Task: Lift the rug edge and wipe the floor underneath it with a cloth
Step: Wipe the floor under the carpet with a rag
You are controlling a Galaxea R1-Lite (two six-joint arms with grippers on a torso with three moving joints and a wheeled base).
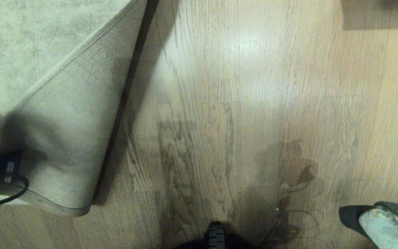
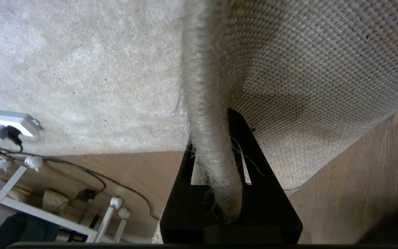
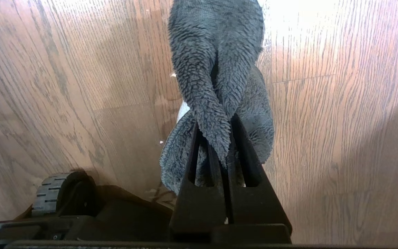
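Head looks straight down; wrists close; all share floor (image 1: 240,86).

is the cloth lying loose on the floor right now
No, the cloth is clamped in the right end effector and hangs above the floor.

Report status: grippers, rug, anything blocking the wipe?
Left gripper shut on rug edge, corner folded back. Right gripper shut on cloth, clear of floor. Nothing blocking exposed planks.

White power strip (image 2: 7,120) with plugs and black cables (image 2: 81,171) at 9 o'clock, white rack (image 2: 47,216) at 7.
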